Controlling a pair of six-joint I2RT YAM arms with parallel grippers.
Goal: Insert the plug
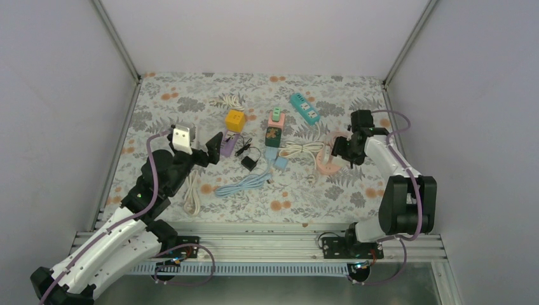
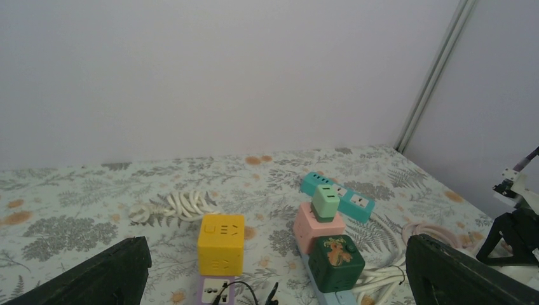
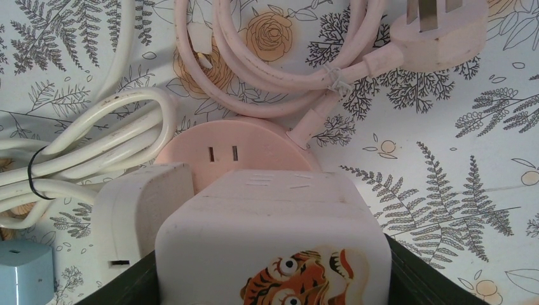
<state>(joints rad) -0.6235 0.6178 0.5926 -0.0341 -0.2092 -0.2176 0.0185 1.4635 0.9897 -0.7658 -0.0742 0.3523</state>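
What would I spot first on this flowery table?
Probably the bright yellow cube near the middle, with a pink-and-green stack beside it. Then, on the right side, the right gripper holding a pale plug with a tiger face, close to a round pink socket.

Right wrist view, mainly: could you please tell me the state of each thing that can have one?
Right gripper: shut on tiger-print adapter.
Tiger-print adapter: held, not inserted.
Pink round socket: visible two-slot outlet empty.
Pink plug: lying loose, unplugged.
Pink cord: coiled, tied.
Left gripper: open, empty.
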